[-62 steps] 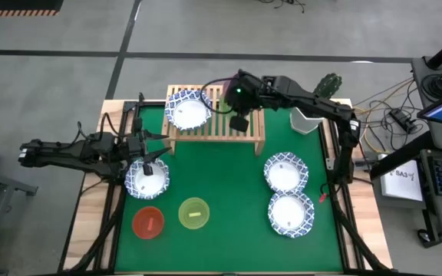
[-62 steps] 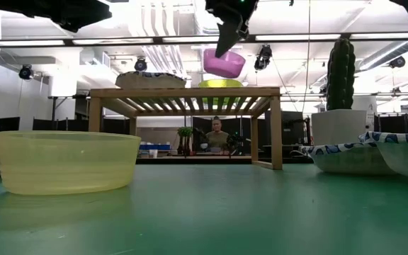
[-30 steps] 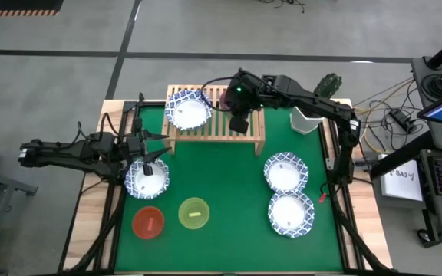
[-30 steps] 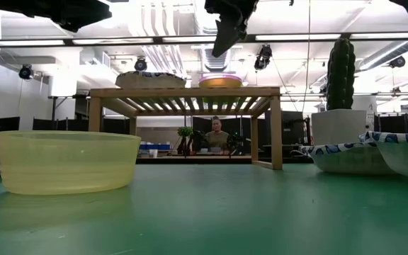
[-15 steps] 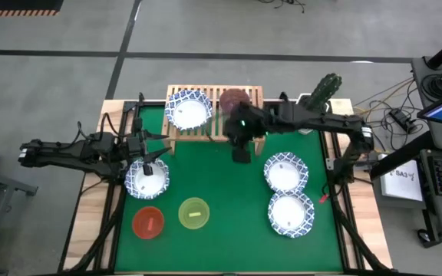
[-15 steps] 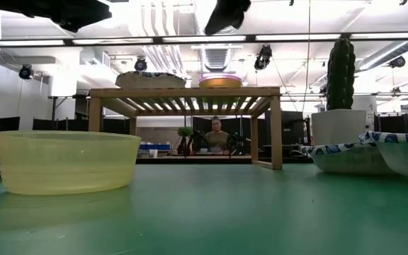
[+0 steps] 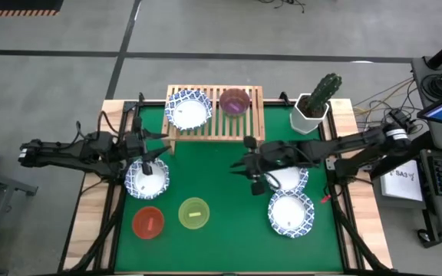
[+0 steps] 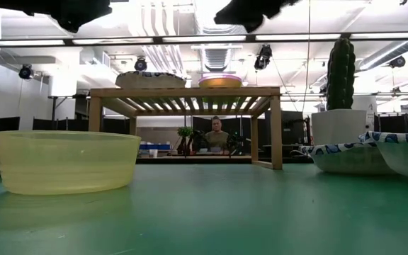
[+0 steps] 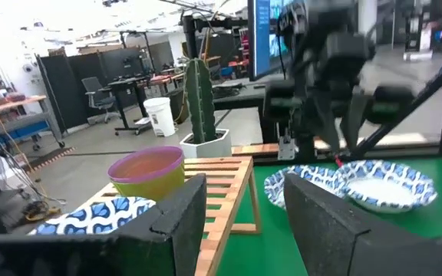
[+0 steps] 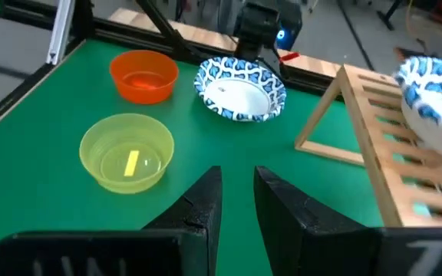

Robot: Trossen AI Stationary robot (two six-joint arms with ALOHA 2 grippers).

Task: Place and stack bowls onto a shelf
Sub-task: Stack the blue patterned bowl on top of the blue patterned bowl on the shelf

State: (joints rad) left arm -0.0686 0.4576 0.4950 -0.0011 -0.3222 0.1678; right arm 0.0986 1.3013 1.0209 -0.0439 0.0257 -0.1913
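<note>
On the light-wood shelf rest a white blue-rimmed bowl and a purple bowl, which sits nested in a green one. My right gripper hangs above the green mat, beside two white bowls. In the right wrist view its fingers are slightly open with nothing between them. My left gripper stands part open above another white bowl. A red bowl and a yellow bowl sit near the front edge.
A white hexagonal pot with a cactus stands at the far right corner of the table. In the low view a person sits behind the shelf, beyond the table. Bare green mat lies between the shelf and the front bowls.
My right gripper has come away from the shelf toward the table's near and right side and has sunk lower, tipping from pointing down to a shallow slant. The purple bowl has been set down on the shelf, nested in the green one.
</note>
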